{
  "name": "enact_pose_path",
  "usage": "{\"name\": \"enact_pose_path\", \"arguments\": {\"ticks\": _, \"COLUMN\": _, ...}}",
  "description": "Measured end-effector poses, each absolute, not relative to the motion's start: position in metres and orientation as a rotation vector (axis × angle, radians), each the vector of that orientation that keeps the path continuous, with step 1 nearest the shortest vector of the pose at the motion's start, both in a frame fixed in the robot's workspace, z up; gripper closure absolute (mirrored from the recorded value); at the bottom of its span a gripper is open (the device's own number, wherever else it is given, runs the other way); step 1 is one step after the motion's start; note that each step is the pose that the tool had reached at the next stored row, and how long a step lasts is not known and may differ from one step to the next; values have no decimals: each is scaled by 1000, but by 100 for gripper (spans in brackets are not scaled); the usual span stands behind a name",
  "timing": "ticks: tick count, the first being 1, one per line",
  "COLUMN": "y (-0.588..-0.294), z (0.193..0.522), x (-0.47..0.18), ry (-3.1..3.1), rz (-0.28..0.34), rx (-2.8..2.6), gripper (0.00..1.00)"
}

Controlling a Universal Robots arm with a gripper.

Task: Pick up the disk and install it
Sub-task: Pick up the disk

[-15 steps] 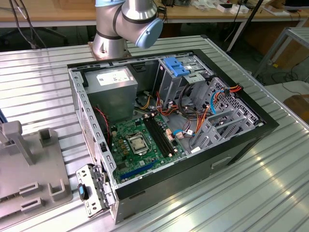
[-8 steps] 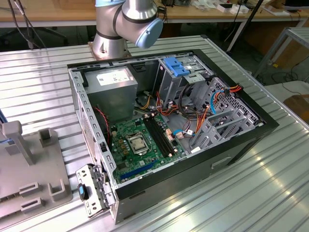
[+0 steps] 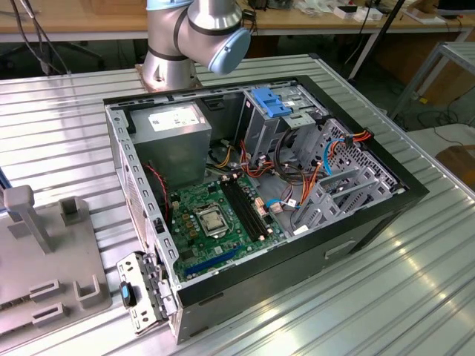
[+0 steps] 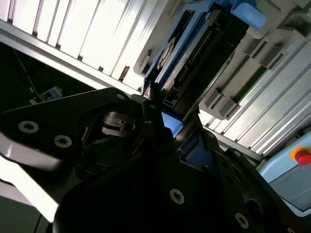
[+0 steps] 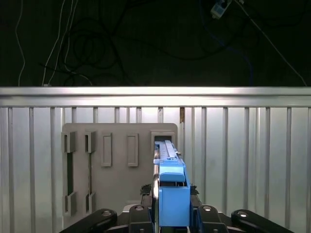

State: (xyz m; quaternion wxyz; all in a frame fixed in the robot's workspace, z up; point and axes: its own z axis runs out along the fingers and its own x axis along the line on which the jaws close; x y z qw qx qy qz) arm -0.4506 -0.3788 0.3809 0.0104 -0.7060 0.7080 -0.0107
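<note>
The disk (image 5: 172,194) is a dark drive in a bright blue carrier, seen edge-on in the first wrist view. It sits between my gripper's (image 5: 172,216) black fingers, above a grey fixture plate (image 5: 119,184). In the second wrist view the disk (image 4: 194,53) reaches away from the gripper (image 4: 172,121), whose fingers flank the blue carrier on both sides. The gripper is shut on the disk. The open computer case (image 3: 260,185) lies on the ribbed metal table in the exterior view.
The arm's base (image 3: 185,37) stands behind the case. Inside are a green motherboard (image 3: 215,219), a power supply (image 3: 174,130) and a drive cage with a pale blue bracket (image 3: 271,102). The grey fixture plate (image 3: 44,259) with upright posts lies at the exterior view's left.
</note>
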Motion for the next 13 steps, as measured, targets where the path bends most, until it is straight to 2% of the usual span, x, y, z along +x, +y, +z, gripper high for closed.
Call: {"name": "enact_pose_path", "arguments": {"ticks": 13, "y": -379, "z": 427, "x": -451, "ry": 2210, "rz": -33, "rx": -2203, "gripper": 63}}
